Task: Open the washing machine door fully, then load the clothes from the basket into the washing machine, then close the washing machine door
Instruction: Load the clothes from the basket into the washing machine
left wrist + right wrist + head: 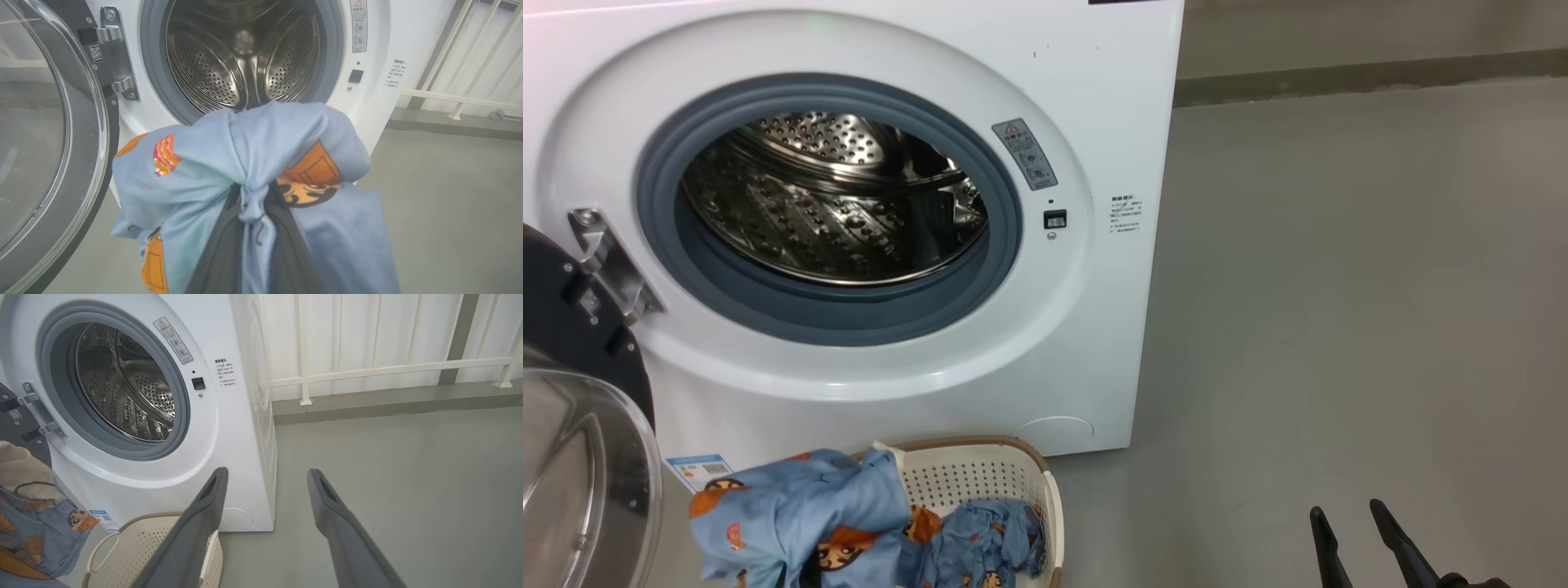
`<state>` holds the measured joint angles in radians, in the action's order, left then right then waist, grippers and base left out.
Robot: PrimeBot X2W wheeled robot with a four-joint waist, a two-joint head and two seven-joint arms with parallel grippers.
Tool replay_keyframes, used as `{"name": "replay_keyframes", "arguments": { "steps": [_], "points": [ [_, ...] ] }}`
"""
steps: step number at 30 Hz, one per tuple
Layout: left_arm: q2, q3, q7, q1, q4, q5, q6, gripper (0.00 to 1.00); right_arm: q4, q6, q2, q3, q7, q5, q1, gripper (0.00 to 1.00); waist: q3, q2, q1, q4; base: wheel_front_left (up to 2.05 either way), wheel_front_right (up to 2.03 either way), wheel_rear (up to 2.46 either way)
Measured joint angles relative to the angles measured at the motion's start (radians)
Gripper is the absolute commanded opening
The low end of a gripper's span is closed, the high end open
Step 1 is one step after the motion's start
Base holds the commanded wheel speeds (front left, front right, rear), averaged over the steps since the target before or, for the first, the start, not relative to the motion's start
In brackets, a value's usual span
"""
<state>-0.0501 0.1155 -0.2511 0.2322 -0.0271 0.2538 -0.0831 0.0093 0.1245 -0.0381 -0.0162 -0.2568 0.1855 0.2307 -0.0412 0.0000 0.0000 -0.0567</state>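
Fingers of the left gripper, long and dark, are pinched almost together on a gathered fold of the clothes. One light-blue garment bunches over their tips and drapes down both sides. The right gripper has its fingers spread wide with nothing between them, low over the grey floor to the right of the washing machine.

The held garment hangs in front of the machine, below its round opening, at the left end of the basket. Whether it touches the basket cannot be told. More blue cloth lies crumpled inside the basket, which sits on the floor close against the machine's front. The washing machine door is swung open on the left, its bulging clear glass bowl facing outward.

The cloth is thin, soft and matte, printed with orange-brown cartoon figures. It looks light and floppy, likely to sag, trail and catch on the lip of the gasket. A pinch on a bunched fold near the garment's middle should keep the loose ends short.

The drum is shiny perforated steel and the gasket is smooth grey-blue rubber. The basket is rigid cream plastic, pierced with small holes, with a brown woven-look rim. The machine's casing is glossy white.
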Motion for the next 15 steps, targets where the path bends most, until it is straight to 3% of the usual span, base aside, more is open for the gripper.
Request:
{"name": "replay_keyframes", "arguments": {
  "steps": [9,15],
  "points": [
    [0.001,-0.023,0.0,-0.027,0.0,0.007,0.014,0.0,-0.007,0.0,0.0,0.029,0.0,0.002,-0.005,1.0,0.053,0.0,0.0,-0.022,0.0,0.0,0.0],
    [-0.009,-0.047,0.0,-0.156,0.009,0.007,0.044,0.0,-0.026,0.0,0.0,0.051,0.0,0.024,-0.058,1.0,0.132,0.0,0.0,-0.047,0.0,0.0,0.0]
  ]
}}
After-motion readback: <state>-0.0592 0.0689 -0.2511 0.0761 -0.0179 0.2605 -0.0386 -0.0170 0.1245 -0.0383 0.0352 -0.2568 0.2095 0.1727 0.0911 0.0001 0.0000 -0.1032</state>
